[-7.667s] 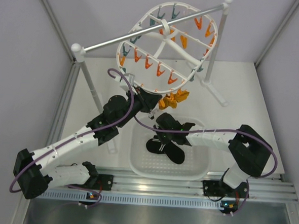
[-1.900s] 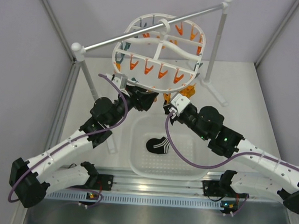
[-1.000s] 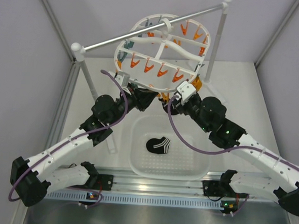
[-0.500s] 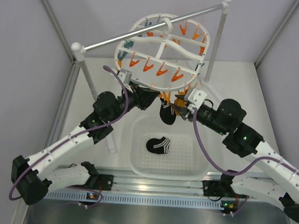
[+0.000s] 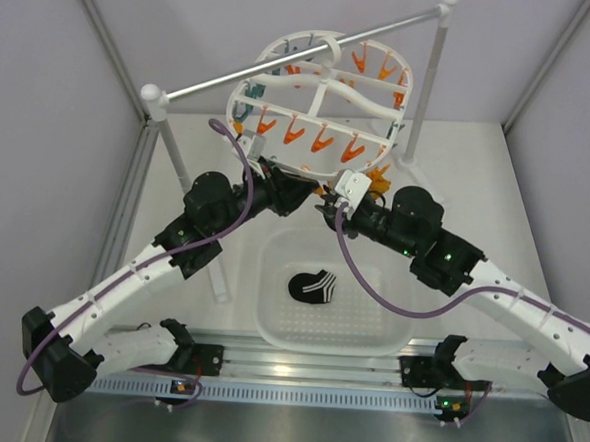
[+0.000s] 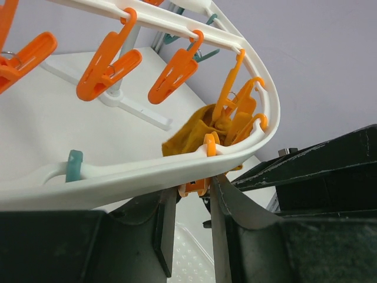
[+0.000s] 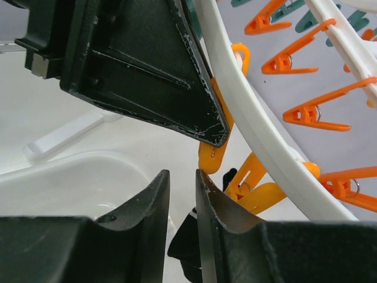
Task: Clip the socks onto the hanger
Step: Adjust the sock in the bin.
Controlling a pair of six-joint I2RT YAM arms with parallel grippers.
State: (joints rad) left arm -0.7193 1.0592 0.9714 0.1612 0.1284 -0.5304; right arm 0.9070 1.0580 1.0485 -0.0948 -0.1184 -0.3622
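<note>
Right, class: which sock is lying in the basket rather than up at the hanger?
The black sock with thin white stripes, alone in the white basket. The mustard-orange sock hangs at the hanger rim instead.

Hanger [image 6: 129,175]: white plastic oval frame with crossbars, hung by central hook from rod [image 5: 214,76], tilted. Orange and teal clothespins [image 6: 109,59] dangled from rim and bars. Mustard sock [image 6: 191,134] bunched, clipped at near rim. Black striped sock [image 5: 314,285] left crumpled in basket [image 5: 333,344]. Dark fabric [image 7: 184,242] glimpsed under near rim, mostly hidden.
</note>
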